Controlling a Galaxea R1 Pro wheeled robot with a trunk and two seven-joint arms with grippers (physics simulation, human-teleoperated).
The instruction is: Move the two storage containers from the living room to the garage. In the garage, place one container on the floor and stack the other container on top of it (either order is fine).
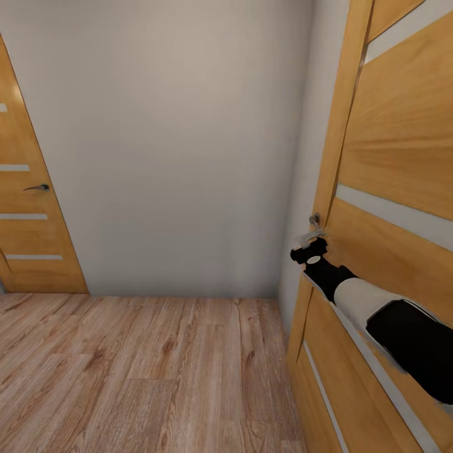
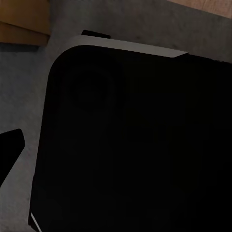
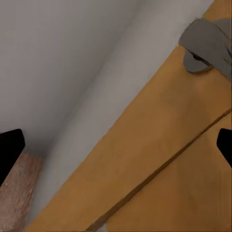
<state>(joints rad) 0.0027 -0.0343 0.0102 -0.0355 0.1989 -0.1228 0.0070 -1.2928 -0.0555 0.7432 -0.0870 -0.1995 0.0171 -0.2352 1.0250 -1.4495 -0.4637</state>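
Note:
The storage containers are out of view. My right arm reaches forward to a wooden door (image 1: 402, 189) on the right. My right gripper (image 1: 307, 250) sits just below that door's grey metal handle (image 1: 313, 221). In the right wrist view the gripper (image 3: 116, 147) is open, its two dark fingertips (image 3: 9, 150) far apart against the door panel, with the handle (image 3: 209, 47) off to one side and nothing between the fingers. One fingertip (image 2: 9, 150) of my left gripper shows at the edge of the left wrist view, beside the robot's black body (image 2: 130, 145).
I am in a narrow hallway with a light wood-plank floor (image 1: 138, 371) and a plain pale wall (image 1: 170, 145) ahead. A second wooden door (image 1: 31, 207) with a dark lever handle (image 1: 38, 187) stands shut at the left. The right door's frame (image 1: 336, 138) is close by.

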